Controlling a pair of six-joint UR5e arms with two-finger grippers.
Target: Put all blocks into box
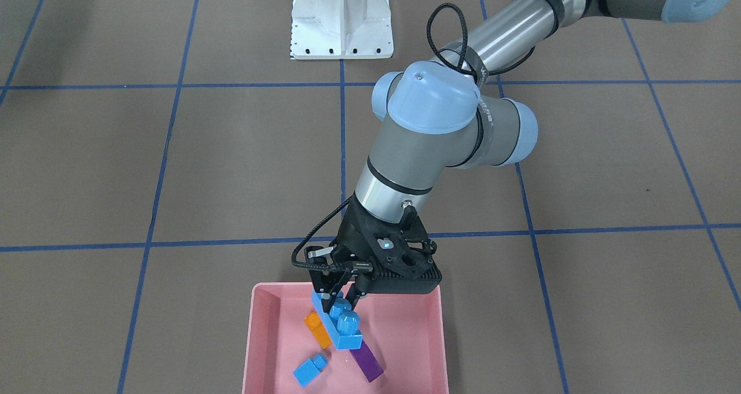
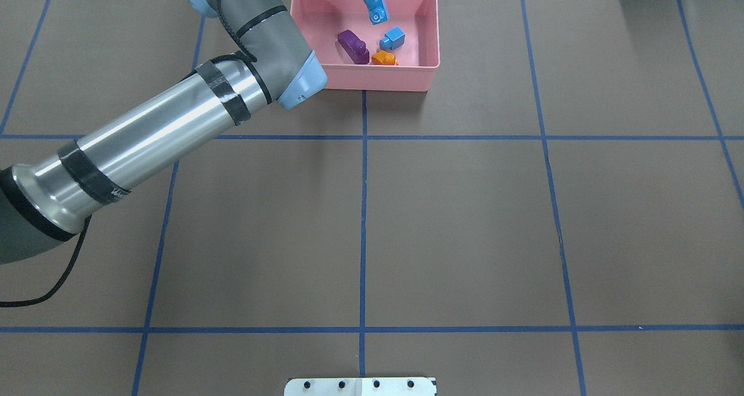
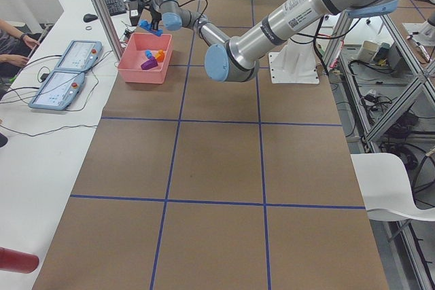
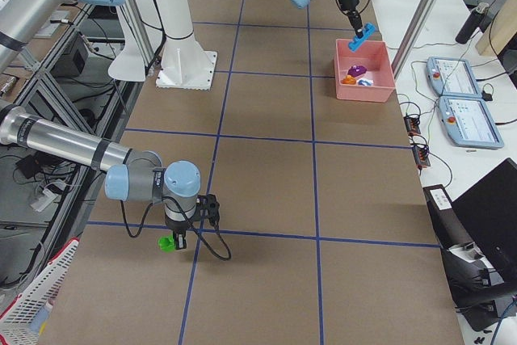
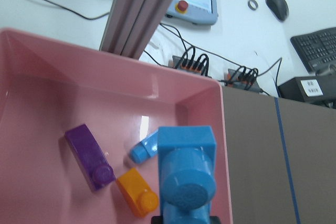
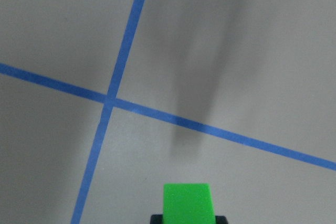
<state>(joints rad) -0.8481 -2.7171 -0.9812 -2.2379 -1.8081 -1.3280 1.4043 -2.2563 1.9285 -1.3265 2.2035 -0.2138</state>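
Observation:
The pink box [image 1: 255, 336] sits at the table's far edge from the robot [image 2: 430, 76]. In it lie the long purple block [image 1: 367, 362], the orange block [image 1: 317, 327] and the small blue block [image 1: 310, 369]. My left gripper [image 1: 336, 293] is shut on the long blue block [image 1: 343, 323] and holds it tilted just above the box's inside; it also shows in the left wrist view [image 5: 186, 177]. My right gripper [image 4: 174, 240] is far from the box, low over the table, shut on the green block [image 6: 186, 200].
The white metal base [image 1: 341, 18] stands at the robot's side of the table [image 2: 360, 386]. Blue tape lines cross the brown table. Tablets [image 3: 68, 73] and cables lie just beyond the box's edge of the table.

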